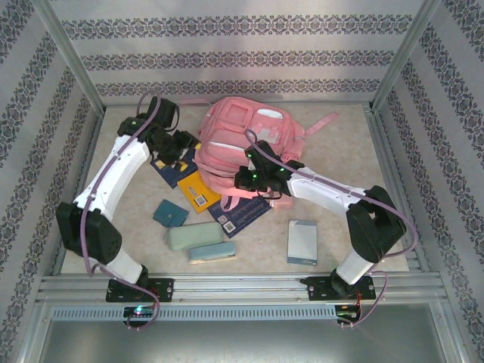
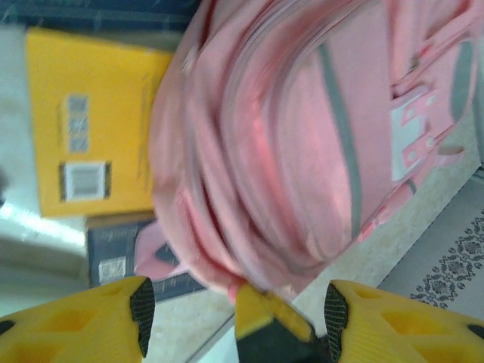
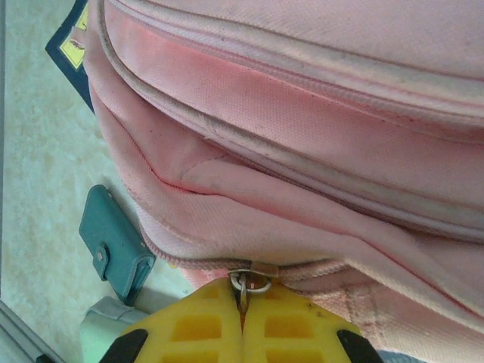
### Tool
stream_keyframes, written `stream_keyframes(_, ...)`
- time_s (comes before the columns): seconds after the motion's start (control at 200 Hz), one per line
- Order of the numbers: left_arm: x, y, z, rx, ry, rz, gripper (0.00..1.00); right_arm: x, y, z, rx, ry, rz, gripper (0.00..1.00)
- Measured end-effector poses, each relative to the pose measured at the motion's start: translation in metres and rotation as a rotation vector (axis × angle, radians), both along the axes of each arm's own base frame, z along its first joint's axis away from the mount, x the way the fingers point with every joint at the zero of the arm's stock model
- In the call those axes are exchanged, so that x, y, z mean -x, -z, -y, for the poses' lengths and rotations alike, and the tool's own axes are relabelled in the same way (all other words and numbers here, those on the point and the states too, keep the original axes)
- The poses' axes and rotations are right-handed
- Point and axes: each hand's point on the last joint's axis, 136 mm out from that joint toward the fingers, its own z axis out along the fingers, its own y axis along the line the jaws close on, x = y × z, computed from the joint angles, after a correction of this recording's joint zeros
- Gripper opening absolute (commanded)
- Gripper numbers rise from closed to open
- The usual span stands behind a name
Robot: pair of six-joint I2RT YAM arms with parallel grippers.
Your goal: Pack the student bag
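One big soft thing leads: the student bag (image 1: 242, 147) lies slumped mid-worktop (image 1: 333, 159) over some books (image 1: 198, 189). Its floppy fabric will probably sag and drag rather than lift cleanly, so seams, straps or zips look the sensible holds. Left pincer (image 2: 236, 306) hangs spread beside its flank. Right pincer (image 3: 243, 302) is pressed together on the small metal zip pull (image 3: 249, 283)

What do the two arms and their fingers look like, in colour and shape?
The left arm and right arm have white links, black joints with green lights, and a lilac cable along each. The fingers are blocky yellow with black pads.
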Motion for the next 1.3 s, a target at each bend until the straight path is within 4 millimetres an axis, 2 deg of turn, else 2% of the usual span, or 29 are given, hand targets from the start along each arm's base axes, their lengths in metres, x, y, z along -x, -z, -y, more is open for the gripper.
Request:
stream_keyframes(0.105, 0.017, 0.016, 0.011, 0.047, -0.043, -0.066, 0.63, -0.002, 0.005, -0.008, -0.013, 0.016, -0.009, 0.00)
stream_keyframes(0.275, 0.021, 0.048, 0.028, 0.111, -0.110, -0.121, 0.62, -0.006, 0.002, -0.013, -0.039, 0.029, 0.000, 0.00)
stream_keyframes(0.34, 0.016, 0.053, 0.035, 0.135, -0.127, -0.122, 0.61, -0.006, 0.001, -0.016, -0.048, 0.029, 0.001, 0.00)
stream_keyframes(0.5, -0.010, 0.056, 0.057, 0.201, -0.138, -0.067, 0.58, -0.006, 0.002, -0.022, -0.053, 0.024, 0.002, 0.00)
stream_keyframes(0.61, -0.023, 0.069, 0.067, 0.213, -0.136, -0.072, 0.55, -0.006, 0.003, -0.023, -0.053, 0.024, 0.001, 0.00)
stream_keyframes(0.734, -0.027, 0.080, 0.071, 0.218, -0.138, -0.095, 0.54, -0.006, 0.003, -0.023, -0.052, 0.024, 0.001, 0.00)
stream_keyframes(0.859, -0.026, 0.079, 0.071, 0.221, -0.136, -0.096, 0.52, -0.007, 0.003, -0.022, -0.051, 0.025, 0.002, 0.00)
stream_keyframes(1.064, -0.026, 0.080, 0.071, 0.221, -0.140, -0.100, 0.39, -0.008, 0.004, -0.023, -0.053, 0.026, 0.005, 0.00)
stream_keyframes(1.154, -0.028, 0.084, 0.072, 0.217, -0.141, -0.108, 0.29, -0.008, 0.005, -0.024, -0.053, 0.025, 0.005, 0.00)
stream_keyframes(1.239, -0.030, 0.089, 0.072, 0.210, -0.136, -0.115, 0.15, -0.009, 0.005, -0.023, -0.050, 0.028, 0.006, 0.00)
stream_keyframes(1.299, -0.030, 0.091, 0.073, 0.208, -0.135, -0.118, 0.13, -0.009, 0.006, -0.023, -0.046, 0.030, 0.008, 0.00)
